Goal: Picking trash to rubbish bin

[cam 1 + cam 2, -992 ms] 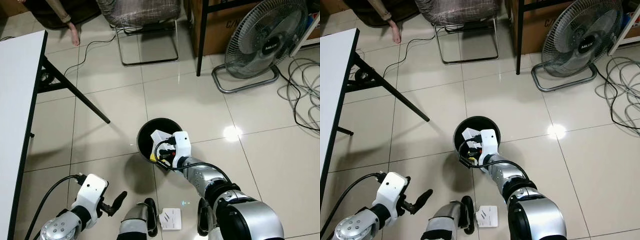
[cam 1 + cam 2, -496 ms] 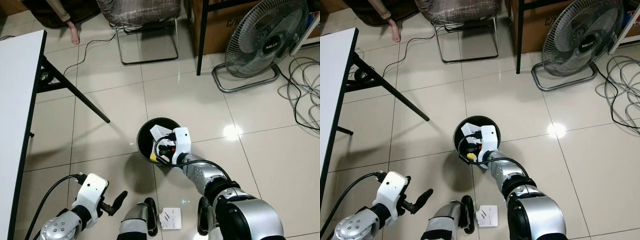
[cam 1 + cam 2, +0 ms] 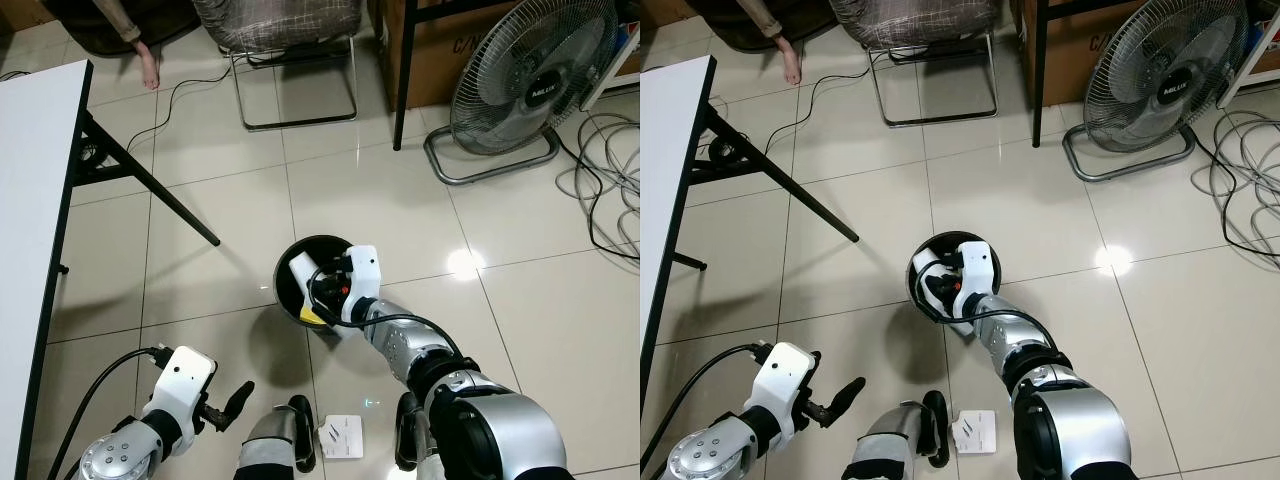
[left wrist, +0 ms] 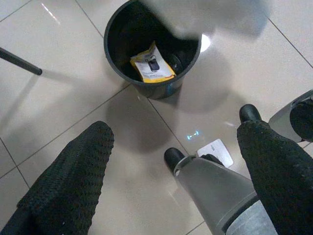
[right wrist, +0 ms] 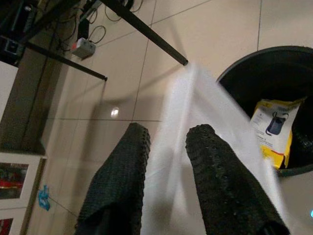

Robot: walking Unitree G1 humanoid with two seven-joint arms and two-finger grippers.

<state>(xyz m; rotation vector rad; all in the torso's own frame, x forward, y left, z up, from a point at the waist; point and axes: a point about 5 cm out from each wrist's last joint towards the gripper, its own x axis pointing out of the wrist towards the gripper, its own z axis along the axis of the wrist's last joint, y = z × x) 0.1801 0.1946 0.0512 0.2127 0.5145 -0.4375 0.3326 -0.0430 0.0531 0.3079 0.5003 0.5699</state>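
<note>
A black rubbish bin (image 3: 320, 240) stands on the tiled floor just ahead of me. Inside it lies a yellow packet (image 4: 151, 68). My right gripper (image 3: 318, 285) reaches over the bin's near rim, open, having let go of a white sheet of paper (image 3: 300, 268) that is falling toward the bin. In the right wrist view the blurred white paper (image 5: 215, 112) runs between the two black fingers (image 5: 215, 161), with the bin (image 5: 274, 63) and the packet (image 5: 271, 129) beyond. My left gripper (image 3: 235, 400) hangs low at the left, open, holding nothing.
A white card (image 3: 342, 437) lies on the floor between my feet. A white table (image 3: 30, 200) with slanting black legs (image 3: 150, 185) fills the left. A chair (image 3: 290, 60), a floor fan (image 3: 530, 70), loose cables (image 3: 610, 170) and a person's foot (image 3: 150, 70) stand farther off.
My right gripper has opened and let the white paper fall toward the bin. The left arm has stayed where it was.
</note>
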